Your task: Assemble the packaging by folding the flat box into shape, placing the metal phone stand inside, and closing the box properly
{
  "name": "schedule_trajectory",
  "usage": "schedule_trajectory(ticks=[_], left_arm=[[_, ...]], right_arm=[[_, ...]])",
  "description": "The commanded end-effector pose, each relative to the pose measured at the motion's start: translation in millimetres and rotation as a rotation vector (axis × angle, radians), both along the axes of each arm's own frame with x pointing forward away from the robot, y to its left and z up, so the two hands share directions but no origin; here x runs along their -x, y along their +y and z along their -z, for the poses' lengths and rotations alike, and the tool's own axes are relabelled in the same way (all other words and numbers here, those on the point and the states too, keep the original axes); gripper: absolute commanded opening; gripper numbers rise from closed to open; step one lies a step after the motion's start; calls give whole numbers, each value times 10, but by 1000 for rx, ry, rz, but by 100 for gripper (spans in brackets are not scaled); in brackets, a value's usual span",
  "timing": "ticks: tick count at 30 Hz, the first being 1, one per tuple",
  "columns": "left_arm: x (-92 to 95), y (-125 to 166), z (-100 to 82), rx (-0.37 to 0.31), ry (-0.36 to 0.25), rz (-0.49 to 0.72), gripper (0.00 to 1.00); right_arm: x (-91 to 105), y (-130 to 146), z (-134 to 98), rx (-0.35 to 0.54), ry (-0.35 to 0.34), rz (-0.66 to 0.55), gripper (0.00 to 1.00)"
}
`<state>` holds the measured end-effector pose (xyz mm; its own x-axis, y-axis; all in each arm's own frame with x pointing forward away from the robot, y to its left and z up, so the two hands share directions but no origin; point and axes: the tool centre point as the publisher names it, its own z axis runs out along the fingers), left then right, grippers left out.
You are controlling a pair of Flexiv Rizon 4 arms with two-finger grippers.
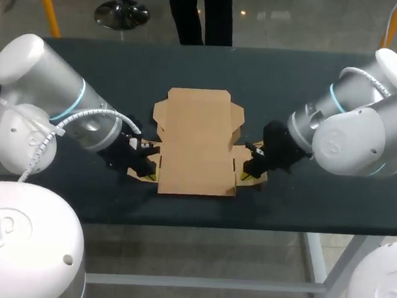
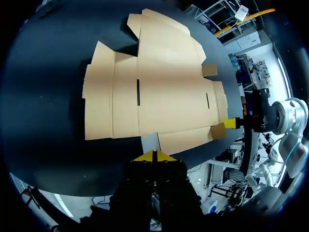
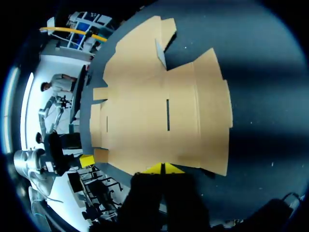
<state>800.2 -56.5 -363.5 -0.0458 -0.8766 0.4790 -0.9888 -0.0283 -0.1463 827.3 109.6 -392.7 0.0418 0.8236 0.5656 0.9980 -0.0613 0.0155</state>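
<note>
A flat tan cardboard box (image 1: pixel 199 142), creased and slitted, is spread on the dark table (image 1: pixel 88 66); at its side flaps, the left hand (image 2: pixel 154 155) and right hand (image 3: pixel 164 168) are pressed together.

The flat box (image 1: pixel 199 142) lies spread out on the table (image 1: pixel 123 62), about midway between its left and right ends and closer to the near edge than the far one, with its long run going from front to back. The left gripper (image 1: pixel 146 171) sits at the box's left side flap at the near end, and the right gripper (image 1: pixel 250 170) sits at the matching flap on the right, so the box lies between them. Each wrist view has the box stretching ahead of its own gripper (fingers pressed together, right at the cardboard's edge), with the other gripper across it at the far flap.
</note>
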Motion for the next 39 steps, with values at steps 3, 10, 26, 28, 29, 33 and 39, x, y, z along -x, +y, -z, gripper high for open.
schedule_trajectory(ticks=[3, 10, 26, 28, 29, 33, 39], left_arm=[[-31, 194, -206, 5, 29, 6, 27], [-82, 333, -326, 18, 56, 6, 100], [-222, 552, -510, 31, 113, -5, 100], [-222, 552, -510, 31, 113, -5, 100], [-222, 552, -510, 31, 113, -5, 100], [-222, 552, -510, 31, 113, -5, 100], [-222, 552, -510, 31, 113, -5, 100]], right_arm=[[-85, -289, -178, -185, 81, -51, 14], [-184, -515, -289, -245, 91, -14, 100], [-386, -727, -419, -277, 119, 70, 100], [-386, -727, -419, -277, 119, 70, 100], [-386, -727, -419, -277, 119, 70, 100], [-386, -727, -419, -277, 119, 70, 100], [-386, -727, -419, -277, 119, 70, 100]])
